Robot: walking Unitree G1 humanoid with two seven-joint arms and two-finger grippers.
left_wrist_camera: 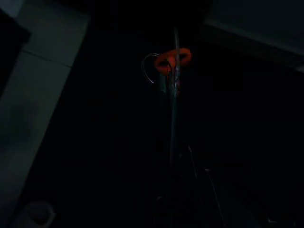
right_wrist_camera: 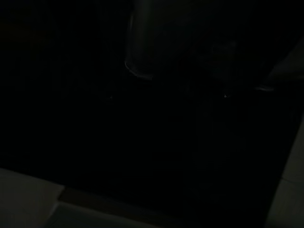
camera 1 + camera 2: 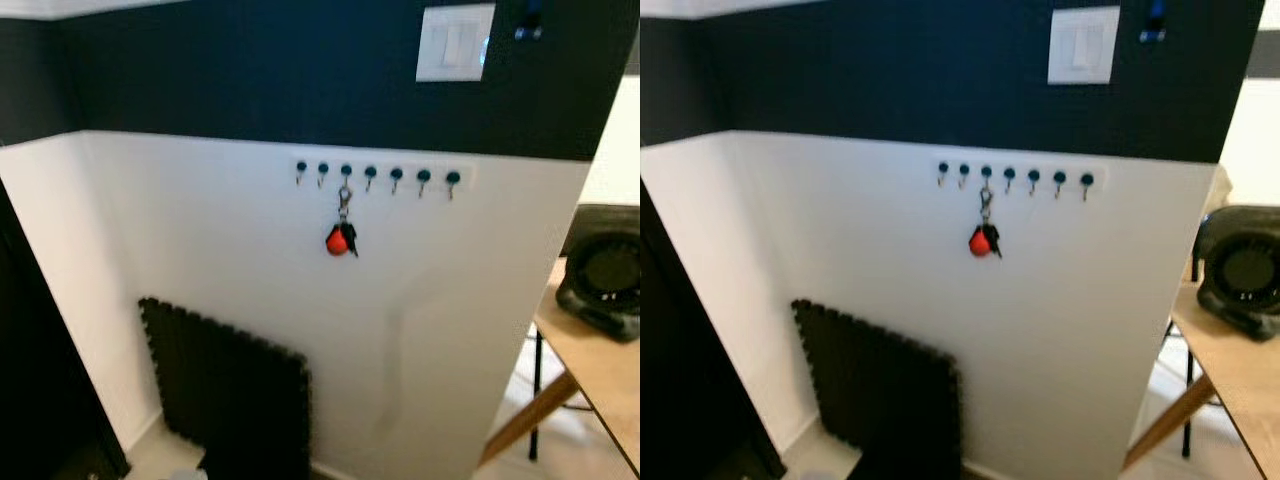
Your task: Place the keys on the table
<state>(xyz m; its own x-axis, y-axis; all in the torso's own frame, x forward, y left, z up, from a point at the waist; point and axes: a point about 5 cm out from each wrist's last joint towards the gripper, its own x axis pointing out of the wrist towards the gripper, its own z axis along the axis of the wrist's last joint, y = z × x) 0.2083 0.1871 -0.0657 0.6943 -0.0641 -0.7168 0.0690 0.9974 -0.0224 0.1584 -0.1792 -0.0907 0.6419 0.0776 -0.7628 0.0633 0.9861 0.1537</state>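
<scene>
A bunch of keys [image 3: 341, 238] with a red fob and a black fob hangs by a metal clip from the third hook of a white hook rack [image 3: 375, 175] on the white lower wall. The light wooden table [image 3: 600, 370] stands at the far right, its corner reaching toward the wall. The left arm holds a key ring and the right hangs idle in the shade, and their wrist views are very dark. In the left wrist view I can make out an orange tag [image 1: 173, 59] on a metal key ring between the closed fingers, with a pale panel [image 1: 33, 95] to one side.
A black round fan-like device [image 3: 603, 275] sits on the table's far end. A black foam mat [image 3: 230, 390] leans against the wall below the keys. A white light switch [image 3: 455, 42] is on the dark upper wall. A dark opening lies at the left.
</scene>
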